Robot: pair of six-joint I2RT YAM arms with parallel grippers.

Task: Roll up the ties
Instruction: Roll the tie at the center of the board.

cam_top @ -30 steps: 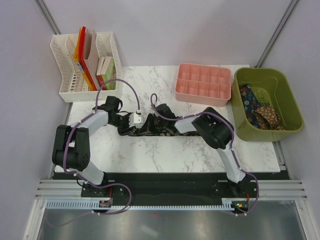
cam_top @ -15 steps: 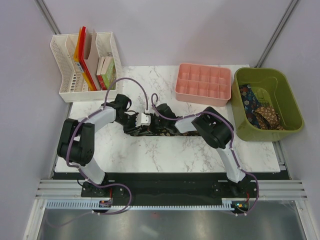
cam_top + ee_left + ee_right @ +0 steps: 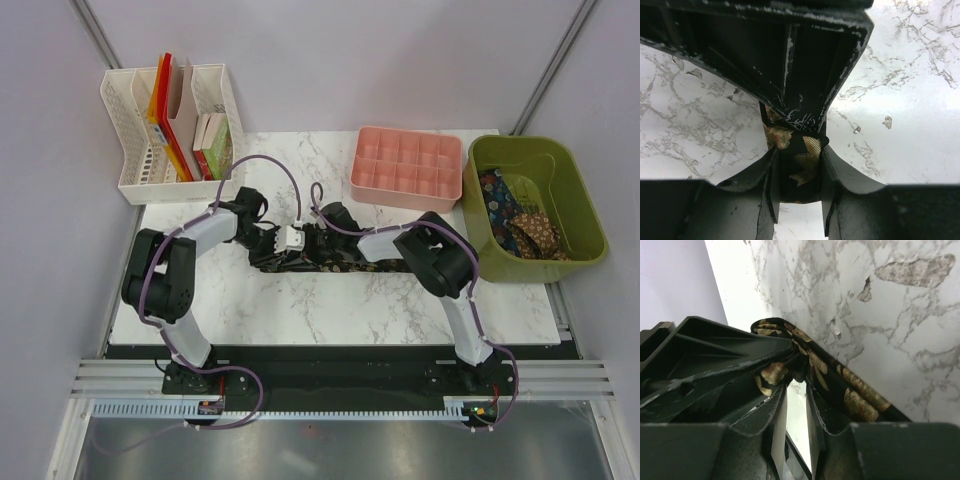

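1. A dark tie point(image 3: 345, 264) with a gold-brown pattern lies stretched left to right across the middle of the marble tabletop point(image 3: 340, 310). Its left end is bunched under the two tools, and its right part runs flat toward the right arm's elbow.
2. The left tool point(image 3: 298, 250) reaches in from the left of the frame and is grasping the tie. In its wrist view the folded fabric point(image 3: 800, 165) fills the gap between its fingers point(image 3: 840, 175) and touches both.
3. The right tool point(image 3: 320, 243) comes in from the right and meets the left tool almost tip to tip above the bunched end.
4. The right tool is released. Its fingers point(image 3: 817, 415) stand a little apart, with pale tabletop showing through the slit between them. The tie's fold lies at the tips, and the patterned band point(image 3: 855, 397) runs off along the outside of one finger toward the lower right of that frame.
5. More ties point(image 3: 520, 225) lie heaped in a green bin point(image 3: 520, 267) at the right edge of the frame.
6. A pink tray point(image 3: 405, 198) with many compartments sits at the upper middle, just left of the bin.
7. A white basket point(image 3: 130, 150) holding books stands at the upper left.
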